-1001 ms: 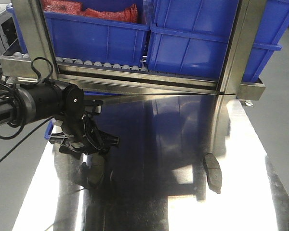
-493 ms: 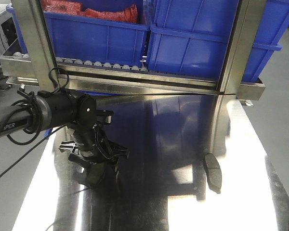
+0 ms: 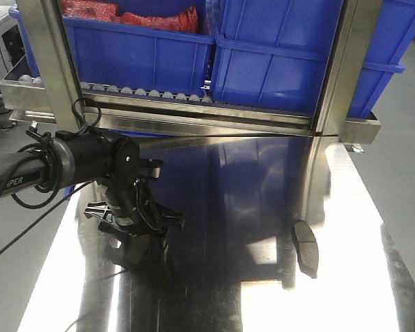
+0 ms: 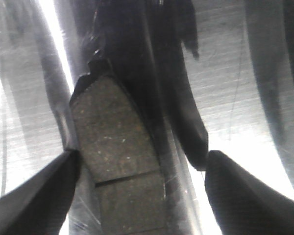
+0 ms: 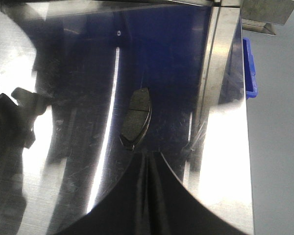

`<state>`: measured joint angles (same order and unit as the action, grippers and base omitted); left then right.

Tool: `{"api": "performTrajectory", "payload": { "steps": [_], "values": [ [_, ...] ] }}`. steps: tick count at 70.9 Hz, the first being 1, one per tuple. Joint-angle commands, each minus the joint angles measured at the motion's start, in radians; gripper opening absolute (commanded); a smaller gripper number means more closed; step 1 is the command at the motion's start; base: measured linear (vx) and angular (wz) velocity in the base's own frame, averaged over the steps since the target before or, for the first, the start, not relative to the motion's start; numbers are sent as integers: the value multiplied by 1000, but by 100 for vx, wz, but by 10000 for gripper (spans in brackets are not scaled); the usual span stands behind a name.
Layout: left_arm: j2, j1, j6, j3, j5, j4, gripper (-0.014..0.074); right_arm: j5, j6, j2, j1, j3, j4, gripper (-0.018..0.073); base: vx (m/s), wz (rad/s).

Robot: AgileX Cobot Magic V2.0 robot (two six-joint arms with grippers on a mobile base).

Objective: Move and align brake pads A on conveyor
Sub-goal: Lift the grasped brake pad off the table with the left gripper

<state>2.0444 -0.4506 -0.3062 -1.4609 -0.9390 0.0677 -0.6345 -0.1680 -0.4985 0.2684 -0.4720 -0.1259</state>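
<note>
1. The shiny, reflective steel table point(image 3: 263, 207) is carrying both visible pads. The dark felt-like conveyor is not appearing in any view, so no pad is lying on it yet.
2. The steel roller rack point(image 3: 194, 114) with its blue plastic bins point(image 3: 277, 62) is standing along the table's far edge.
3. The black left arm point(image 3: 69, 162) is reaching over the table's left part.
4. The left gripper point(image 3: 133, 232) is pointing down with its jaws spread, straddling a grey-brown curved brake pad point(image 4: 115, 142) that is lying flat, grooved friction face up. One jaw is sitting just beside the pad's long edge; the other is standing apart from it.
5. The right gripper point(image 5: 148, 196) is hanging with its fingers pressed together, holding nothing.
6. A second brake pad point(image 3: 306, 247) is lying on the table's right part, near the right gripper and well apart from the first.
7. Risk: the straddle is looking off-centre, so closing is likely to shove or pivot the thin pad across the slick steel before it is clamped, giving a skewed or slipping hold.
</note>
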Motion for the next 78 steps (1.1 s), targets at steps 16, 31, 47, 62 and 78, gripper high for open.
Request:
{"api": "performTrajectory", "payload": {
  "steps": [16,31,47,62,78],
  "values": [
    [-38,-3,-3,-24,-18,6,364,64,5,-3,-5,-27,-11,-9,0,0],
    [-38,-3,-3,-24,-19,6,267,64,5,-3,-5,-27,-11,-9,0,0],
    [-40,-3,17,-24,-17,6,208,64,5,-3,-5,-27,-11,-9,0,0],
    [-86,-3,25,-24,-1,-21,209,64,5,-3,-5,-27,-11,-9,0,0],
    [-174,-3,24,-24,13,-82,209,64,5,-3,-5,-27,-11,-9,0,0]
  ]
}}
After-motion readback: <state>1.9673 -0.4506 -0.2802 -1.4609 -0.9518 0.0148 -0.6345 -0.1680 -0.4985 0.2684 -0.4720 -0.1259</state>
